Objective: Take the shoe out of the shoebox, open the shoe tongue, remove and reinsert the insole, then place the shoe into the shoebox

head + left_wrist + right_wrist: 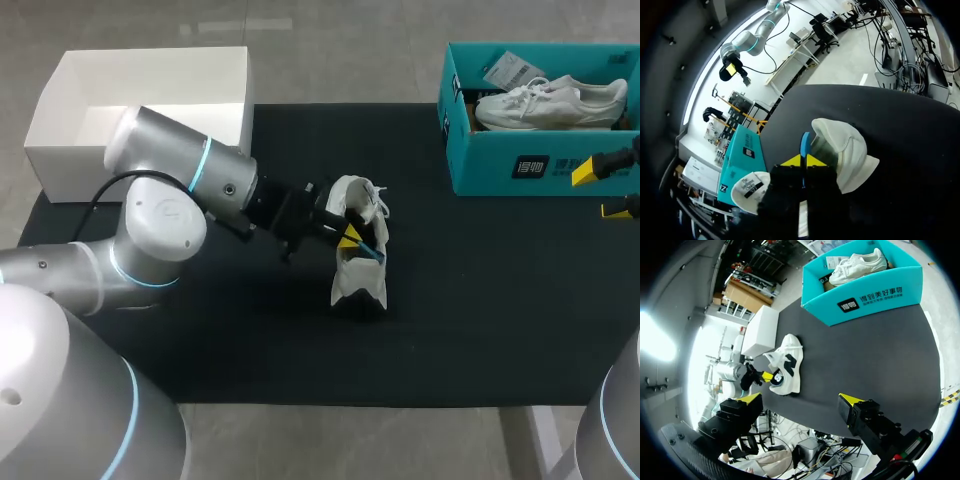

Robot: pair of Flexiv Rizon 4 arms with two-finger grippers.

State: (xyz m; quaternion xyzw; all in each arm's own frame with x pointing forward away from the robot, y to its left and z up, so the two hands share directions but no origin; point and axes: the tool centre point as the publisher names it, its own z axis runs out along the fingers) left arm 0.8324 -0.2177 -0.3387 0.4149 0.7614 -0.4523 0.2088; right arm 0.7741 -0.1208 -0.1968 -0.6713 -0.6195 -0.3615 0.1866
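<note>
A black mat (480, 300) covers the table. A white shoe (358, 270) lies near its middle, well apart from the teal shoebox (520, 165) at the far right corner. A second white shoe (550, 103) rests inside the shoebox. An open white box (60, 100) sits at the far left corner.

The left gripper (348, 238) is at the mouth of the shoe. Its yellow tips are pressed almost together on a thin blue strip, most likely the edge of the insole (370, 250). In the left wrist view the strip stands on edge between the fingers and points into the shoe's opening.

This looks like the insole step, with the shoe already out of the shoebox. (Whether the insole is on its way out or going back in cannot be judged from here.) If out, the next move calls for a steady pull along the shoe's length so the shoe does not drag across the mat. If in, the strip must be fed toe-first and pressed flat.

The right gripper (800, 400) hangs near the shoebox, its fingers spread wide, holding and touching nothing.
</note>
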